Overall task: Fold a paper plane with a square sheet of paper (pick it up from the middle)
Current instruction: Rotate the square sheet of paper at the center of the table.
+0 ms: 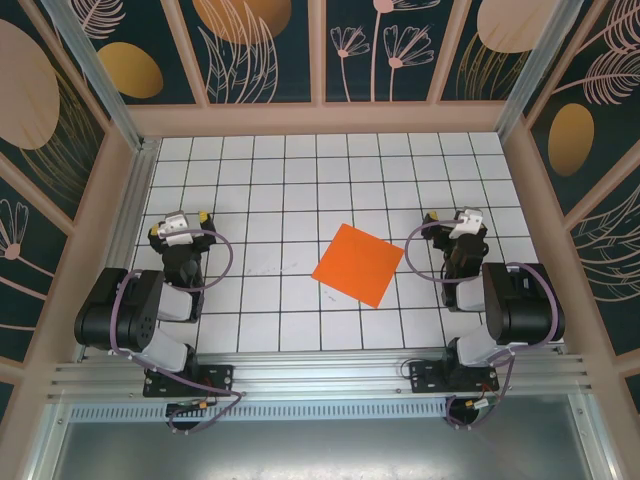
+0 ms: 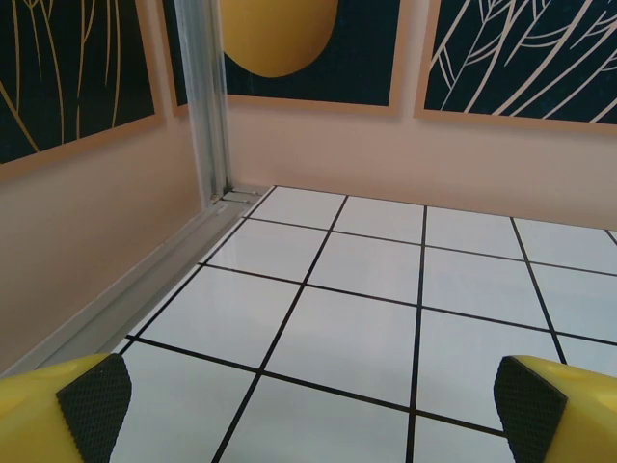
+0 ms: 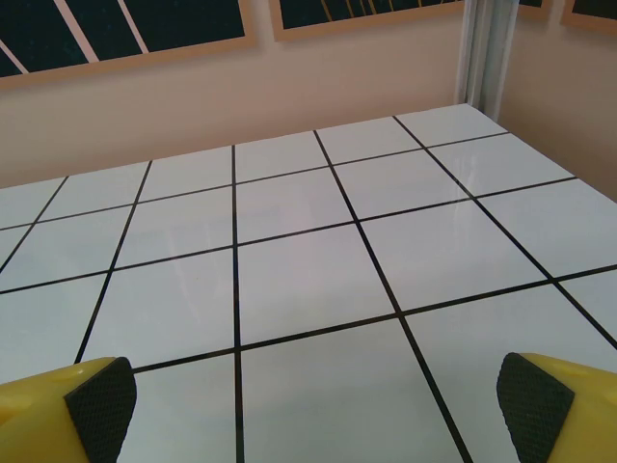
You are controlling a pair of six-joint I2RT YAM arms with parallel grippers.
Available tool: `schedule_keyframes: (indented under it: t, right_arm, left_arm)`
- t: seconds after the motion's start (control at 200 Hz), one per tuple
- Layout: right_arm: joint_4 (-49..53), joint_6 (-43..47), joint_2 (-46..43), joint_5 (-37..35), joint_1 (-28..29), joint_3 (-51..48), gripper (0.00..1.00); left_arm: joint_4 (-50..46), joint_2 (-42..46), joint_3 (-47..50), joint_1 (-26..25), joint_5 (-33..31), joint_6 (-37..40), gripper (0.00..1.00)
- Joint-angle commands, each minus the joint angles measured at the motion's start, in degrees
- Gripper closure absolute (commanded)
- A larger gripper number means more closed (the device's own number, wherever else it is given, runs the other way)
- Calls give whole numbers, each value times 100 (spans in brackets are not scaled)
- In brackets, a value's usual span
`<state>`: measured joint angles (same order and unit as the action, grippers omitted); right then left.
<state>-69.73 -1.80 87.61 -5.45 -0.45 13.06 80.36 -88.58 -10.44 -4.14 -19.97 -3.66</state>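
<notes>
So, the square sheet of paper (image 1: 358, 264) is lying flat on the white tiled desk (image 1: 260, 170), turned like a diamond. It's sitting between the two arms, a bit nearer the right one, and both claws are staying well apart from it. The left claw (image 1: 180, 224) is hovering over the left side of the desk with its jaws spread wide, gripping nothing, black pads (image 2: 93, 405) showing over bare tiles. The right claw (image 1: 452, 217) is doing the same on the right, wide and empty.
</notes>
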Motion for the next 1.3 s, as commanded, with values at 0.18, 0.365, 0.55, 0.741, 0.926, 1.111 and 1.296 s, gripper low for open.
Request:
schedule_keyframes:
  t: [0.18, 0.365, 0.55, 0.741, 0.926, 1.111, 1.296]
  right_arm:
    - [-231, 22, 54, 132, -58, 1, 1]
    - [-234, 22, 49, 132, -56, -4, 1]
    - [-225, 21, 48, 140, -54, -4, 1]
    - [-17, 22, -77, -37, -4, 56, 1]
    - [2541, -197, -1074, -590, 220, 1039, 1]
    - [4841, -1272, -1351, -578, 609, 2096, 1]
    - [6659, -2335, -971, -536, 1454, 3063, 1]
  left_arm:
    - [182, -19, -20, 36, -32, -74, 2]
    - [208, -20, -1, 34, -37, -73, 1]
    - [161, -21, -31, 36, -47, -91, 1]
    - [112, 93, -4, 33, -312, -167, 2]
    - [-87, 636, 146, 31, -222, -116, 2]
    - [-2126, 1734, -421, 30, -614, -469, 2]
    - [-4778, 2015, -1479, 30, -120, -1636, 2]
